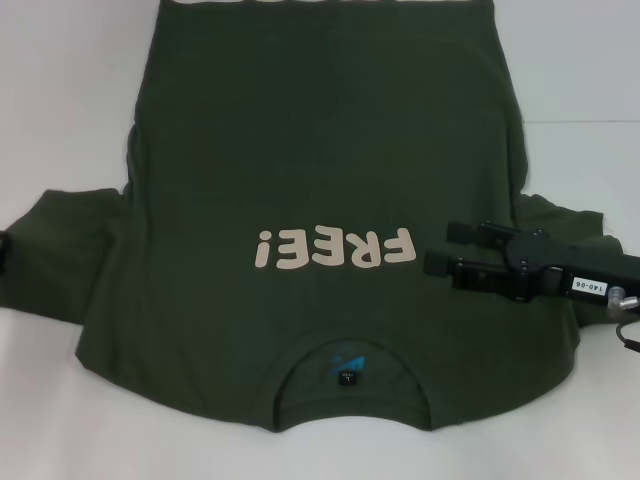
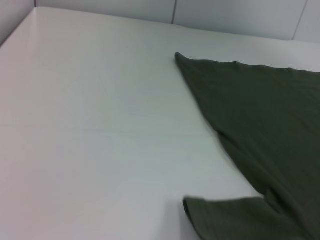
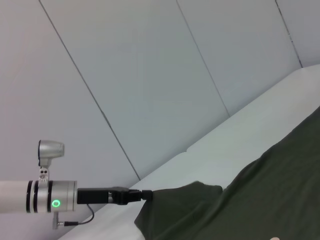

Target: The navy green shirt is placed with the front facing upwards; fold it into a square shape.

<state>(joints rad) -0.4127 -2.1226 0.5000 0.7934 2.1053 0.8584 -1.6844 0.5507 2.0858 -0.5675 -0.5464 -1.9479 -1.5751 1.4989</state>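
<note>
the white surface (image 1: 60, 100) carries the dark olive green shirt (image 1: 310, 150), spread flat and face up, collar nearest the robot and the cream "free!" lettering (image 1: 333, 249) reading upside down. the right hand (image 1: 440, 247) hovers over the shirt's right sleeve area, fingers apart. the left hand (image 3: 145, 195) meets the left sleeve's edge; i cannot tell its grip.

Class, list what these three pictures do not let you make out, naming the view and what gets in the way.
- Dark olive-green cotton T-shirt: the hem is cut off by the head view's top edge.
- Small blue-black neck tag: the print is too small to read in the head view.
- Sleeve beneath the open black right gripper: partly covered in the head view.
- Left gripper: small and distant in the right wrist view.
</note>
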